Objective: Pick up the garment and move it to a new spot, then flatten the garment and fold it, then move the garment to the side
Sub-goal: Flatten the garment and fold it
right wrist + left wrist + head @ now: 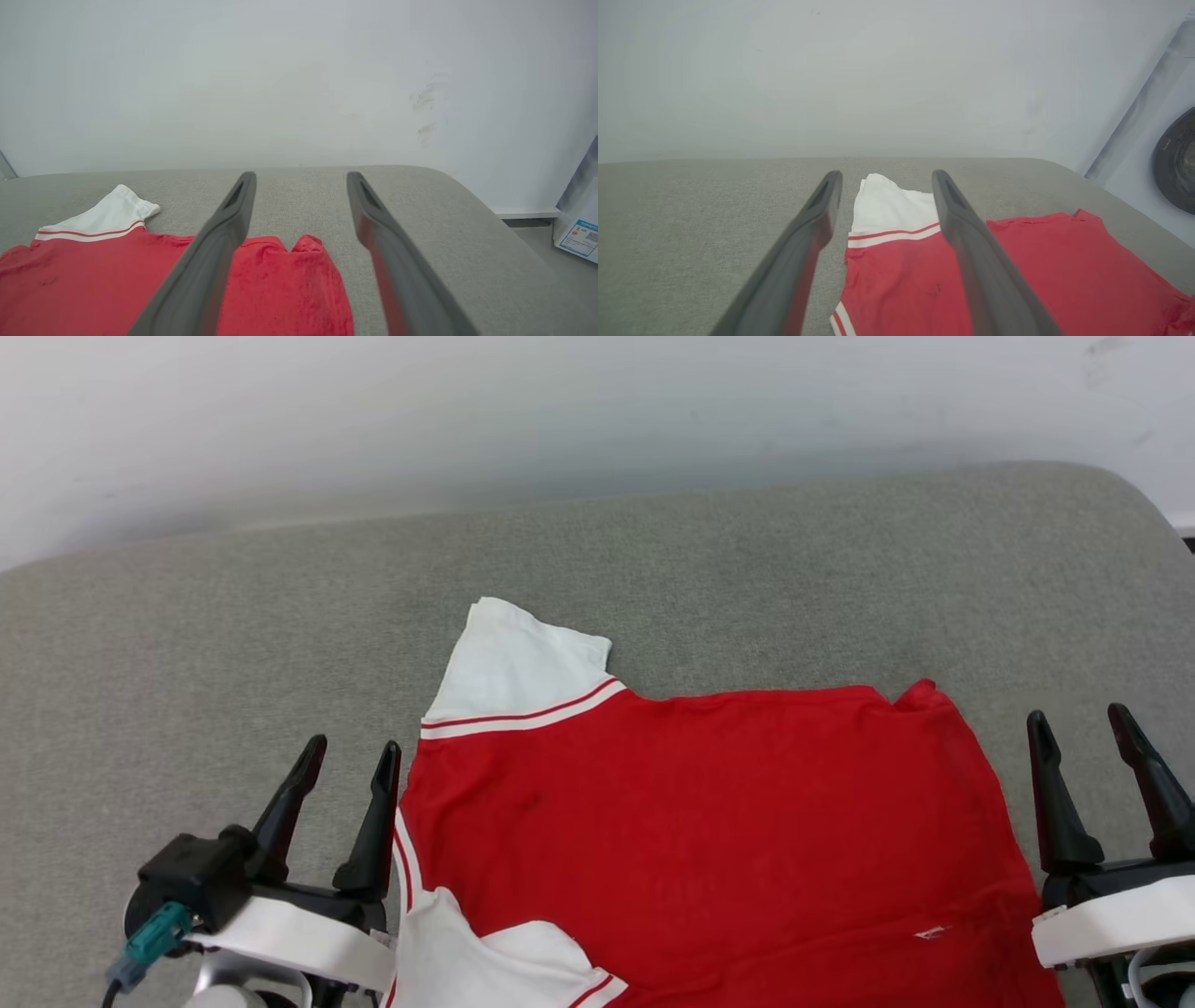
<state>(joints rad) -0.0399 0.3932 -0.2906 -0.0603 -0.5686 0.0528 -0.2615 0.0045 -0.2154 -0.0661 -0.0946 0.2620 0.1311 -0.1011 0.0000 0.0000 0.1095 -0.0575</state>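
Red T-shirt [709, 821] looks flat, fold's next; my left gripper [355, 747] and right gripper [1076, 714] sit wide, empty, need edge grips.

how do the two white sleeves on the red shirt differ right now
The far sleeve lies spread flat on the grey cushion, pointing away from the garment; the near sleeve looks rumpled, partly lapping onto the red body. The far sleeve is whole in the head view; the near sleeve is cut by its bottom edge. Both are white with a striped seam.
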